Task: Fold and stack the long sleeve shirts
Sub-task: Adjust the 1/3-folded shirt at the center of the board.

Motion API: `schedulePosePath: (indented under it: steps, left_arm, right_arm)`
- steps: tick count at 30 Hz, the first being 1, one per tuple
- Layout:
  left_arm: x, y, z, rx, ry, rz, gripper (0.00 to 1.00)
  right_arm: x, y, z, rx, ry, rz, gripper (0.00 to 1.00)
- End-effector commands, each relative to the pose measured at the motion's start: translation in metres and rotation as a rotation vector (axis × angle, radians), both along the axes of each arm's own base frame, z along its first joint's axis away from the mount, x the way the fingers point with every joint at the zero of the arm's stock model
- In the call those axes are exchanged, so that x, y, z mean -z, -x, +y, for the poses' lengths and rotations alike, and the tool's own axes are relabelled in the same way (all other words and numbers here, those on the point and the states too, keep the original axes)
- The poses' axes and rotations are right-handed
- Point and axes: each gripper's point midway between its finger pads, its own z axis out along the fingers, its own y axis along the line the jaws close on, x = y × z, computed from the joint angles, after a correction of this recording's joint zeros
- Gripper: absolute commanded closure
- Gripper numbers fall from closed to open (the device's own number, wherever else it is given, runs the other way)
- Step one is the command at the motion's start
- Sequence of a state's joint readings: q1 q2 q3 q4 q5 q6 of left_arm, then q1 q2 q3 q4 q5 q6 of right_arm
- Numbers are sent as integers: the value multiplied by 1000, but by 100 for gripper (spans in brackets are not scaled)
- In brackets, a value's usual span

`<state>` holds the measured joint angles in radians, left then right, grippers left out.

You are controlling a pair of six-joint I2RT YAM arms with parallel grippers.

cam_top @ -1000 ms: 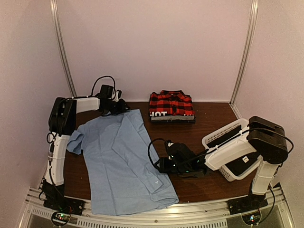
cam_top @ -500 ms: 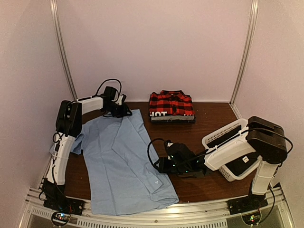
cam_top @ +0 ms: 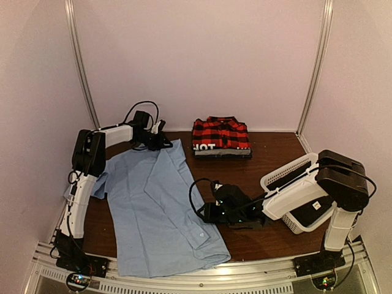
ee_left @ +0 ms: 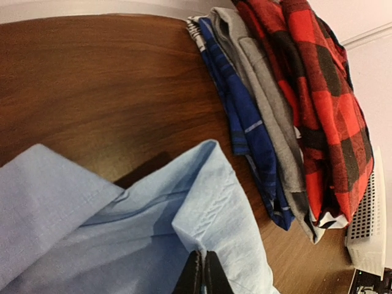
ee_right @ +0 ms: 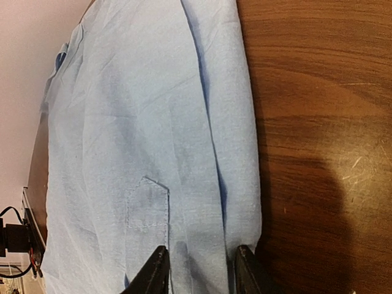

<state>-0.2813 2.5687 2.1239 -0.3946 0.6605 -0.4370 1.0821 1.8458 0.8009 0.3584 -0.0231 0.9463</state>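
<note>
Left gripper (ee_left: 200, 274) is pinched right down on a small ridge of the light blue shirt (cam_top: 153, 208), at the shirt's far edge. It's a thin bite, very little cloth between those fingers. If the arm lifts or drags sharply, I'd expect that ridge to slide out.

Over to the right gripper (ee_right: 199, 267): jaws apart, low on the table (ee_left: 92, 79), straddling the shirt's right-hand edge, nothing clamped yet. The cloth there looks doubled, with a long crease running through it. Closing could catch only the top layer, and then the fold would come out crooked.

The shirt itself lies spread flat across the left half of the table, its near hem reaching the near edge. One arm pulling without the other would skew it, or the hem could slip off the front.

Further out, the red-and-black plaid shirt (ee_left: 318, 92) sits folded on top of the pile at the far side, just right of the left gripper. A wide swing could nudge that pile. The white basket (cam_top: 283, 174) stands behind the right arm, so a careless retreat might clip it.
</note>
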Motion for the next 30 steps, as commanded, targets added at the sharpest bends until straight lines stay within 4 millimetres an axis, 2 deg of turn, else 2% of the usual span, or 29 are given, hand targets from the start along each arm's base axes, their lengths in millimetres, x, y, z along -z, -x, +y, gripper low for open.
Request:
schedulePosePath:
  steps: [1,6,12,15,25,30]
  left_arm:
    - [-17,-11,-3,10,83,-39,100]
    - [-25,-17,8,-36,52,-71,100]
    - [-50,-26,50,-220,26,-167,100]
    - [-54,-25,56,-245,25,-177,100]
    - [-37,-30,67,-316,-15,-162,100]
    - [-28,-33,60,-284,1,-135,100]
  right_arm:
    - [46,20,-21,-22,140,100,62]
    - [48,21,-21,-22,141,106,62]
    - [47,22,-22,-12,142,104,62]
    - [48,22,-23,-8,144,107,62]
    - [48,26,-27,1,138,110,62]
    - [45,26,-28,3,134,107,62]
